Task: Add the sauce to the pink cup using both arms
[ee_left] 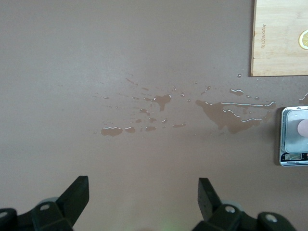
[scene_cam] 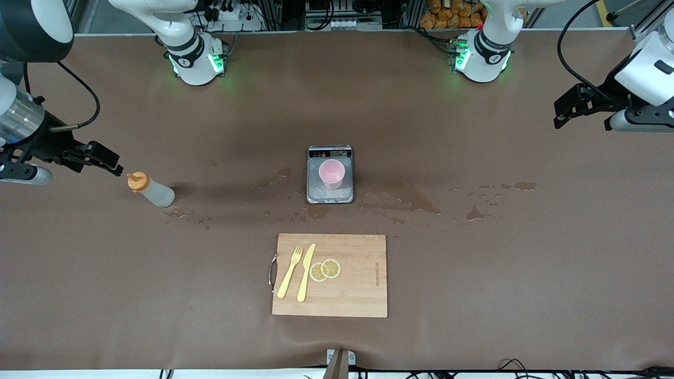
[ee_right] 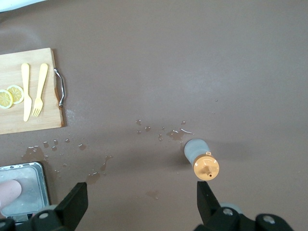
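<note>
The sauce bottle [scene_cam: 151, 190], greyish-white with an orange cap, stands on the table toward the right arm's end; it also shows in the right wrist view [ee_right: 199, 156]. The pink cup [scene_cam: 331, 173] stands on a small silver scale [scene_cam: 330, 197] at mid-table; the cup's edge shows in both wrist views [ee_right: 9, 191] [ee_left: 303, 127]. My right gripper [scene_cam: 108, 158] [ee_right: 139, 202] is open and empty, up in the air well above the bottle's cap. My left gripper [scene_cam: 566, 113] [ee_left: 143, 197] is open and empty over bare table at the left arm's end.
A wooden cutting board [scene_cam: 358, 284] lies nearer the front camera than the scale, with a yellow fork [scene_cam: 290, 272], a yellow knife [scene_cam: 306, 272] and two lemon slices [scene_cam: 325, 269] on it. Wet patches [scene_cam: 410, 197] spread across the mat around the scale and by the bottle.
</note>
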